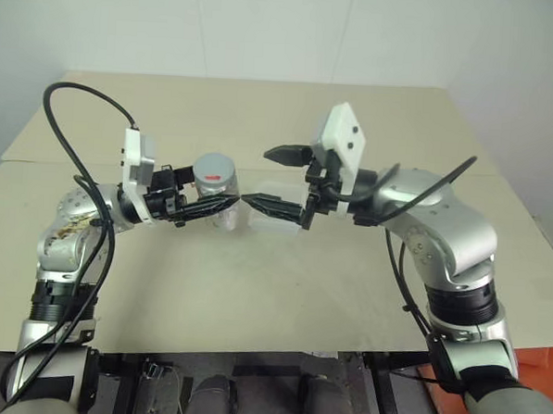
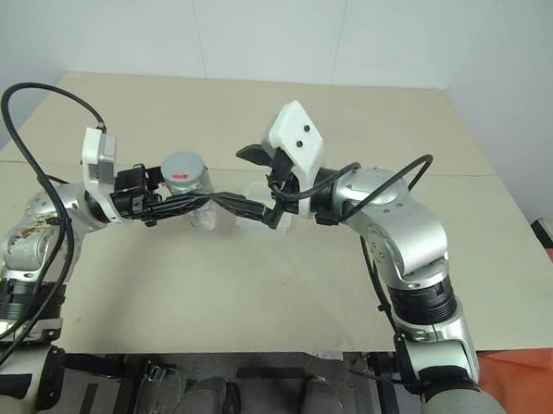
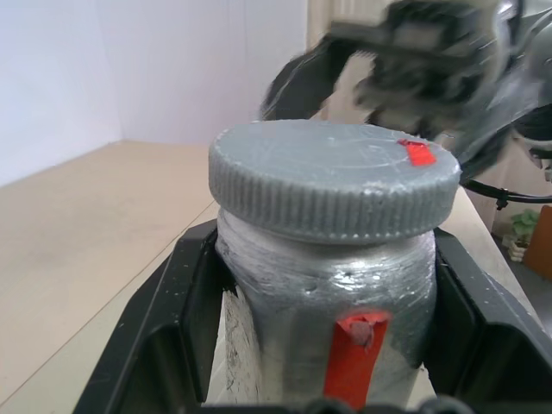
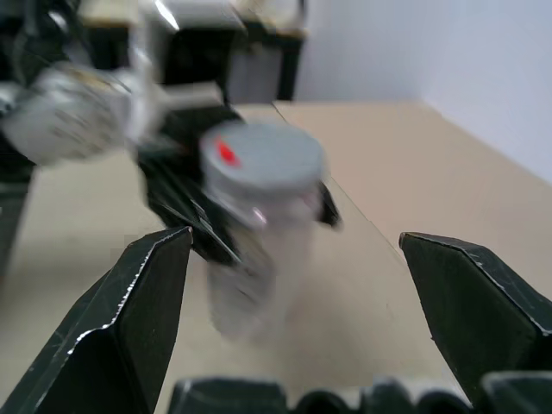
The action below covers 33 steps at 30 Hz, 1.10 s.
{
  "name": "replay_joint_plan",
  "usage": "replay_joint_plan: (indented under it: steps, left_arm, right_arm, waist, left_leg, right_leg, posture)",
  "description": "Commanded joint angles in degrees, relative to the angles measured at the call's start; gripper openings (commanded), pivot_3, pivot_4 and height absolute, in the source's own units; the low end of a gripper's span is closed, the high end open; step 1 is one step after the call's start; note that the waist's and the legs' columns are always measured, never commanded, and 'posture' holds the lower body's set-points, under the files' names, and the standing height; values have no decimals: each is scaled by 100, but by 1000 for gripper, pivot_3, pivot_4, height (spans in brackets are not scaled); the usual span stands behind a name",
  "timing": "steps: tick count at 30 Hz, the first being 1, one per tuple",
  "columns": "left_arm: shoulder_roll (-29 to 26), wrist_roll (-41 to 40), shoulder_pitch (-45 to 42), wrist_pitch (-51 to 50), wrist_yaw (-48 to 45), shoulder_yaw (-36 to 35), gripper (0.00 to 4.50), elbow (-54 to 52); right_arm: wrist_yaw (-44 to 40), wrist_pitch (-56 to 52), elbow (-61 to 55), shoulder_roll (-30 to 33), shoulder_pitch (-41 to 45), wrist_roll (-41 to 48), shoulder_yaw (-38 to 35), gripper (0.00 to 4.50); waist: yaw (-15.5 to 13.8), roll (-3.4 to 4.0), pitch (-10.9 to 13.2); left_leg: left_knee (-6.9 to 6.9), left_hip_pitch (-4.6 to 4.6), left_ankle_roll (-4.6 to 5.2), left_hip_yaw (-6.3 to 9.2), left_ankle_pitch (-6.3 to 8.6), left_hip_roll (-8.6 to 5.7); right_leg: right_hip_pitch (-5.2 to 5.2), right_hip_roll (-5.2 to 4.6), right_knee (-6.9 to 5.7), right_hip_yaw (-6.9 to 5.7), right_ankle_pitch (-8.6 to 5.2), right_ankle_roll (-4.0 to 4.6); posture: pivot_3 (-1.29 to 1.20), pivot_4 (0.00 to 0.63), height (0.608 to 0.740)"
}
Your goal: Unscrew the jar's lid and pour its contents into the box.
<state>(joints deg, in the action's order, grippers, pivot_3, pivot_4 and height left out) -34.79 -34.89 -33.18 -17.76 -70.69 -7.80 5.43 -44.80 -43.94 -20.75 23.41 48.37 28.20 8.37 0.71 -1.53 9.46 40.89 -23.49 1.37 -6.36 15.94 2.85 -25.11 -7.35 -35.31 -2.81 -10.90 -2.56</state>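
The left gripper [image 3: 323, 345] clamps a silvery, foil-wrapped jar [image 3: 328, 302] with a ribbed grey lid [image 3: 332, 181] on top; facing it, the right gripper [image 1: 273, 179] gapes wide and empty.

Silver jointed arms, looping black cables, white wrist camera blocks, black fingers, perhaps scuffed left elbow

upright silvery jar [image 3: 323, 285], grey lid [image 3: 335, 177] on, beside clear box [image 1: 275, 199]
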Motion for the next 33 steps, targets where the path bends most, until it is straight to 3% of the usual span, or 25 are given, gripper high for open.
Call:
replay_joint_plan:
  steps: [1, 11, 33]
  left_arm:
    - [38, 21, -170, 87, -54, 35, 2713, 2]
    - [100, 83, -209, 150, -160, 82, 2713, 68]
    - [85, 62, -99, 143, -76, 20, 2713, -110]
  right_arm:
    - [160, 0, -187, -160, 193, 83, -14, 4474]
    - [725, -290, 275, -691, 714, -315, 497, 4474]
    - [664, -663, 545, -784, 1056, -464, 759, 4474]
  waist:
    - [10, 0, 0]
    - [11, 0, 0]
    - [12, 0, 0]
  left_leg:
    - [0, 0, 0, 0, 0, 0]
    - [0, -2, -1, 0, -1, 0]
    - [1, -3, -1, 0, -1, 0]
  right_leg:
    - [0, 0, 0, 0, 0, 0]
    - [-2, 0, -1, 0, 0, 0]
    - [-2, 0, -1, -1, 0, 0]
  posture:
    - [0, 150, 740]
    - [0, 150, 740]
    - [0, 150, 740]
